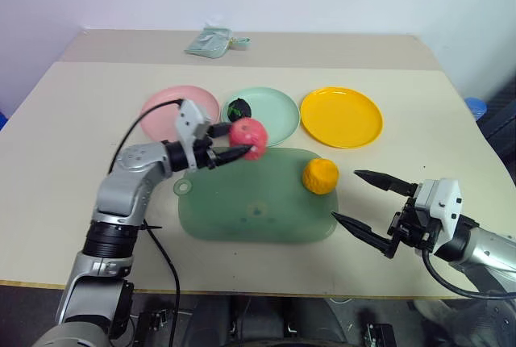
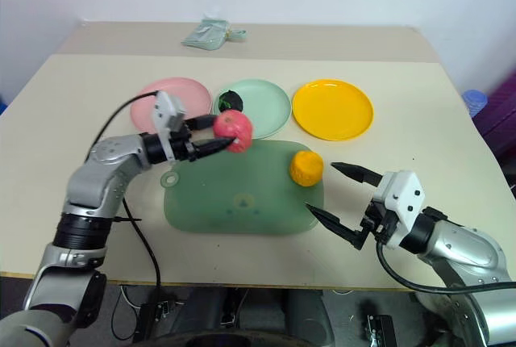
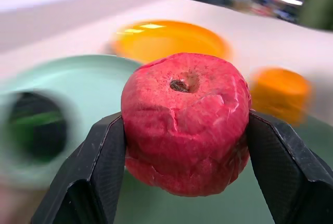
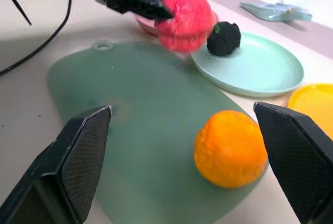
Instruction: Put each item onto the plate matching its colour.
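Observation:
My left gripper [image 1: 239,142] is shut on the pink-red apple [image 1: 250,135], holding it in the air over the middle of the far edge of the translucent green tray [image 1: 250,214]. The wrist view shows both fingers [image 3: 99,166] pressed against the apple's [image 3: 184,122] sides. Just behind it, the dark-green ball [image 1: 239,109] sits on the mint green plate [image 1: 278,114]. The pink plate [image 1: 164,109] lies to the left and the orange-yellow plate [image 1: 341,117] to the right. The orange-yellow lump [image 1: 320,176] rests on the tray's right side. My right gripper [image 1: 345,195] stands open by the tray's right edge, near the lump.
A pale green cloth bundle [image 1: 211,41] lies at the table's far edge. A black cable [image 1: 157,242] hangs from my left arm over the table's front left. A blue object [image 1: 476,106] sits off the table at the right.

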Available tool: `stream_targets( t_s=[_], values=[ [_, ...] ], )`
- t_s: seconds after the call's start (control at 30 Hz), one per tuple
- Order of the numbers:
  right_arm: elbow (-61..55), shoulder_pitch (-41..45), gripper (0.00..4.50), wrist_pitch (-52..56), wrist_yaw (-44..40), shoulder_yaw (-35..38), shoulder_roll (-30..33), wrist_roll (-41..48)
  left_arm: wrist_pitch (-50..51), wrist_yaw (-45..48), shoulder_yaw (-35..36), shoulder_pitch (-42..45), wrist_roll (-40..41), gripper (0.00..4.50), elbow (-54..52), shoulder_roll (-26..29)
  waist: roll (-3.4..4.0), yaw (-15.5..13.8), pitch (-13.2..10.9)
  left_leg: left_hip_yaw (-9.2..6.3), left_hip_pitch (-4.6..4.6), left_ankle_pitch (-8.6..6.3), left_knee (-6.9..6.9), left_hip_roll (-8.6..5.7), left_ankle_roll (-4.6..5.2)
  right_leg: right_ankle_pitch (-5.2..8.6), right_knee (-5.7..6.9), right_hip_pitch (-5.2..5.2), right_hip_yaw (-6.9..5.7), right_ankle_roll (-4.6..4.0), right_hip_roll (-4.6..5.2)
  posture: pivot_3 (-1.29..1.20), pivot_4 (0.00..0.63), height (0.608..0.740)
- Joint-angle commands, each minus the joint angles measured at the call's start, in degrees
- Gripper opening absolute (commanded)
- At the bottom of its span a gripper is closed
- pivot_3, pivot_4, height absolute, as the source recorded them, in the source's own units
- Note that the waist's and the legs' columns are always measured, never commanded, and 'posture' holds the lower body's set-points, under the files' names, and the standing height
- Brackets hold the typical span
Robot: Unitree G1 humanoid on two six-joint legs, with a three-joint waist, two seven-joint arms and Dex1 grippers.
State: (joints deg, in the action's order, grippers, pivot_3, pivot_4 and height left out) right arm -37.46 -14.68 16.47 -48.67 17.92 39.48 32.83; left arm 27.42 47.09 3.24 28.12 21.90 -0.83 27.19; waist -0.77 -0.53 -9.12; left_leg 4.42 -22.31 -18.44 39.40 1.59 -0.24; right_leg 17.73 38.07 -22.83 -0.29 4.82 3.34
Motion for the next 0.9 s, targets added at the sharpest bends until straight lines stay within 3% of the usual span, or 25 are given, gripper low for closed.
stream_targets(
  t_s=[0.03, 0.3, 0.67, 0.8, 0.9],
  values=[
    [0.7, 2.2, 4.50, -0.4, -0.9, -1.2, 0.5, 0.7, 0.7, -6.5, 5.3, -0.1, -0.3, 3.15, -0.4, 0.9, -0.02, -0.2, 0.0, 0.00, 0.00, 0.00, 0.00, -0.01, 0.00, 0.00, 0.00, 0.00, 0.00, 0.00, 0.02, 0.00, 0.150, 0.740],
    [5.2, 8.8, 4.50, -0.5, -3.1, -4.7, 0.7, 0.3, -4.5, -25.7, 9.3, 2.4, -9.4, 3.15, 8.9, -0.7, -0.03, -0.3, 0.0, -0.03, -0.01, -0.03, 0.09, -0.04, 0.05, -0.01, 0.02, 0.04, -0.04, 0.02, 0.07, 0.00, 0.150, 0.740],
    [6.4, 11.4, 4.50, 0.0, -4.0, -6.4, 0.7, 0.6, -13.0, -33.4, 7.7, 7.0, -12.8, 3.15, 20.3, -7.6, -0.06, -0.2, 0.0, -0.02, -0.08, -0.06, 0.22, -0.04, 0.10, -0.03, 0.04, 0.04, -0.08, 0.06, 0.09, 0.00, 0.150, 0.740],
    [6.8, 11.8, 4.50, 0.2, -4.2, -6.3, 1.0, 0.6, -13.9, -32.9, 7.2, 7.3, -12.8, 4.46, 21.0, -7.8, -0.06, -0.2, 0.0, -0.01, -0.08, -0.06, 0.22, -0.04, 0.10, -0.03, 0.04, 0.04, -0.08, 0.06, 0.10, 0.00, 0.150, 0.740],
    [7.1, 12.1, 4.50, 0.2, -4.2, -6.4, 0.9, 0.4, -13.6, -32.5, 7.2, 6.3, -12.6, 4.46, 19.8, -7.4, -0.06, -0.3, 0.0, -0.01, -0.08, -0.06, 0.23, -0.04, 0.10, -0.03, 0.04, 0.04, -0.08, 0.06, 0.10, 0.00, 0.150, 0.740]
  ],
)
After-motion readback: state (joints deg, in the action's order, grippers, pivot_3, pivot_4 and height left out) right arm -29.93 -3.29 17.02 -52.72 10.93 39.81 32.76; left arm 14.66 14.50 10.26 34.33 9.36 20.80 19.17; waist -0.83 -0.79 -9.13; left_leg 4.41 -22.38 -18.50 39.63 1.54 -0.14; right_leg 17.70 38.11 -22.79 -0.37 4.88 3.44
